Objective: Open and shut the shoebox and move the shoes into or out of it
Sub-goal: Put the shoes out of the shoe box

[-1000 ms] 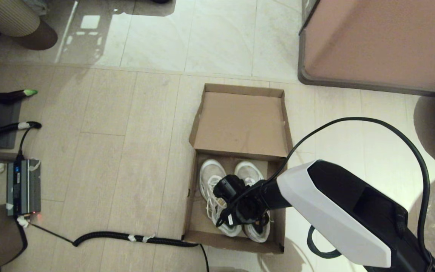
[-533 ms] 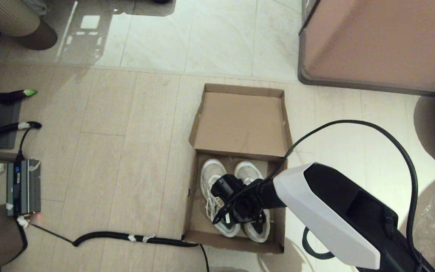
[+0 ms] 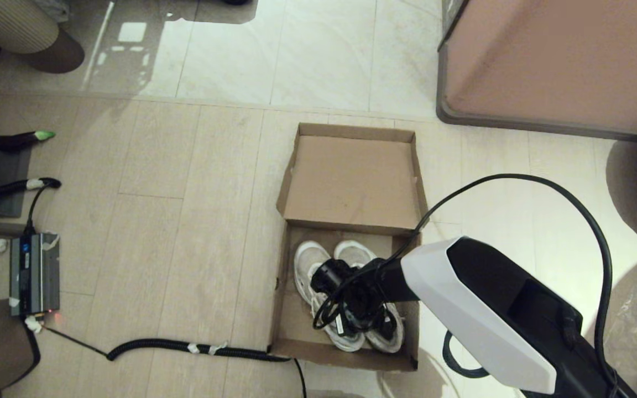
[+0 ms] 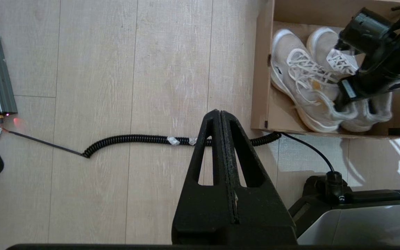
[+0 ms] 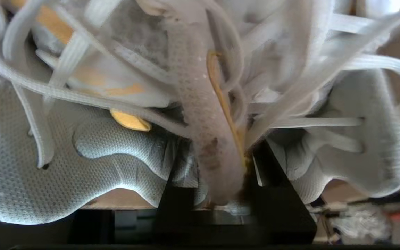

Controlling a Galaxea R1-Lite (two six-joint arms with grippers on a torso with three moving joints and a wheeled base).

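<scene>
Shoebox [image 3: 351, 182] on floor [image 3: 186, 221] in front of robot, lid flipped fully open and lying flat away from the robot, still attached at the hinge edge. Plain brown cardboard, inside of lid bare w/ a few small marks; lid's side flaps stand up. Base sits nearer the robot, low walls; a dark patch shows at a near corner in left wrist view.

Shoes [image 3: 346, 298] inside the base, side by side and touching, toes toward the lid hinge, heels toward the near wall. Pair lies slightly skewed, heels angled to the robot's right. White/light-grey mesh uppers, white laces loose and tangled, chunky white soles, rounded toe caps. Small yellow-orange accents visible up close in right wrist view. Bare cardboard shows on the robot's-left side of the pair.

Right gripper [image 3: 360, 318] reaches down into the box over the mid/heel part of the shoes, black wrist + cable loop covering them in head view. Right wrist view: fingers [image 5: 273, 173] pinch the adjoining inner collars of both shoes, mesh and laces crowding the gap; grip looks closed on fabric.

Left gripper [image 4: 226, 152] hangs over the floor to the robot's left of the box, apart from it; fingers pressed together, holding nothing.

Coiled black cable [image 3: 186, 347] runs along the floor to the box's near-left corner. Grey electronics unit [image 3: 34, 273] w/ red light far left. Pinkish-brown cabinet [image 3: 562, 61] beyond, to the right.
</scene>
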